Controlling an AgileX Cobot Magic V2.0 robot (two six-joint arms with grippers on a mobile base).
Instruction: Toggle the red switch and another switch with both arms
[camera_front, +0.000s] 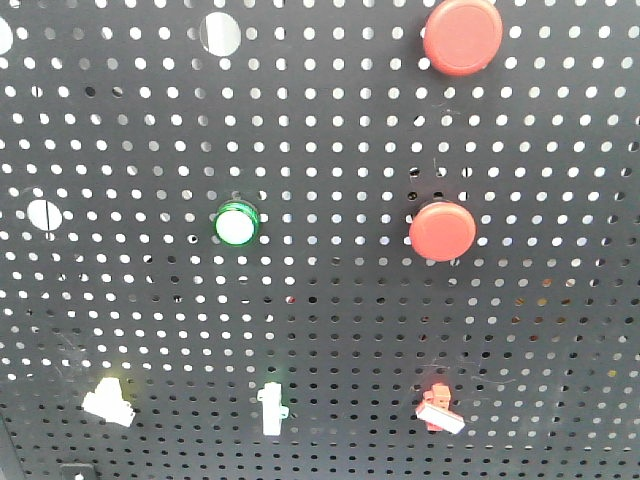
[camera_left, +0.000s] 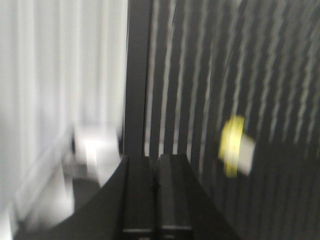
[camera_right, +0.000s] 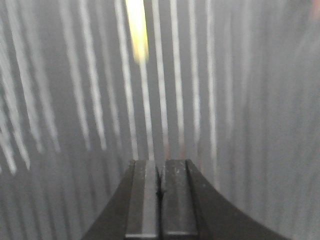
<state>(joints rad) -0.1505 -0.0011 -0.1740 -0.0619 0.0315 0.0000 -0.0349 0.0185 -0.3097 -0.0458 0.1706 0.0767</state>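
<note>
On the black pegboard (camera_front: 330, 330), the red switch (camera_front: 438, 408) with a white lever sits at the lower right. The pale yellow switch (camera_front: 108, 402) sits at the lower left. In the blurred left wrist view my left gripper (camera_left: 156, 160) is shut with nothing in it. The yellow switch (camera_left: 235, 146) lies up and to the right of its tips, apart from them. My right gripper (camera_right: 161, 162) is also shut and empty, facing the blurred board. The red switch does not show in the right wrist view. A yellow streak (camera_right: 137, 30) shows at the top.
Two big round red buttons (camera_front: 462, 35) (camera_front: 442, 230) sit on the right, and a green-ringed button (camera_front: 236, 224) is at mid-board. A green-based toggle (camera_front: 271, 408) stands between the two switches. The board's left edge post (camera_left: 137, 75) borders a white wall.
</note>
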